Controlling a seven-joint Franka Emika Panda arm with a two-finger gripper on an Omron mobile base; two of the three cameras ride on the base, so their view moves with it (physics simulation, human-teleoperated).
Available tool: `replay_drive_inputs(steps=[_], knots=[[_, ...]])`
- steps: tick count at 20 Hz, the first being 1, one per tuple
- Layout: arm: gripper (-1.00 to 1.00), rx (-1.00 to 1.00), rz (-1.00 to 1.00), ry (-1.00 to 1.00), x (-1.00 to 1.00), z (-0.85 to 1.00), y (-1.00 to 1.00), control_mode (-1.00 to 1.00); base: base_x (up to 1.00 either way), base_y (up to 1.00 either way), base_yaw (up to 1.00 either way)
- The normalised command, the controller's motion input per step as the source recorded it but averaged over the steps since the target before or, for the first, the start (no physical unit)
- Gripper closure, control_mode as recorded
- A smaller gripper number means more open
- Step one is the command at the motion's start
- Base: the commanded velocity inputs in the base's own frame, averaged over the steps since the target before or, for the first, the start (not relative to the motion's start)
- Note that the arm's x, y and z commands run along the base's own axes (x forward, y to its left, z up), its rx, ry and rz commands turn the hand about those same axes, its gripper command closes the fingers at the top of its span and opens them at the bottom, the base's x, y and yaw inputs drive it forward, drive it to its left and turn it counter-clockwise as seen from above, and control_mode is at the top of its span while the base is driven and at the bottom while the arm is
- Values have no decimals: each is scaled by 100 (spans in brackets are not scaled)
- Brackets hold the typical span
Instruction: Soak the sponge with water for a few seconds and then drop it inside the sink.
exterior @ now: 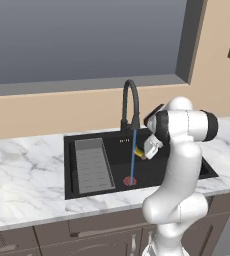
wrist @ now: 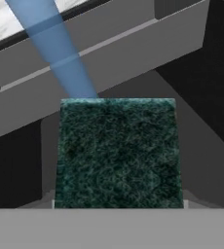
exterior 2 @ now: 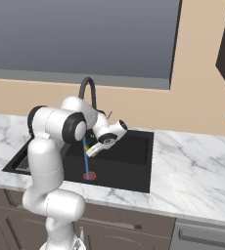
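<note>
My gripper (exterior: 145, 150) is shut on the sponge (exterior: 139, 151), a small yellow block with a dark green face, and holds it above the sink (exterior: 154, 174) floor. The water (exterior: 133, 159) falls as a thin blue stream from the black arched faucet (exterior: 130, 103) to the red drain (exterior: 130, 181), right beside the sponge's tip. In the right base view the sponge (exterior 2: 88, 145) meets the water (exterior 2: 86, 165) above the drain (exterior 2: 89, 176). The hand view has the sponge's green face (wrist: 118, 153) up close, with the water (wrist: 60, 53) touching its far edge.
A grey ribbed tray (exterior: 93, 166) lies in the left part of the basin. White marble counter (exterior: 22, 175) runs on both sides of the sink (exterior 2: 131, 158). A window and a beige wall stand behind the faucet (exterior 2: 88, 88).
</note>
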Motion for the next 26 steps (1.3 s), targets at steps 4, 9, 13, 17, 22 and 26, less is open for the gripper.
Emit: replay_drive_inputs(steps=[4,9,13,17,22,26], knots=[[100,0,0,-1,18,-4,0,-100,0,0,0],[100,0,1,-1,17,-7,1,-100,0,0,0],[100,0,1,-1,18,-10,4,-100,0,0,0],[100,0,1,0,0,-5,5,-100,0,0,0],[100,1,3,0,-3,-3,9,-100,0,0,0],[100,2,5,0,-16,0,10,-100,0,0,0]])
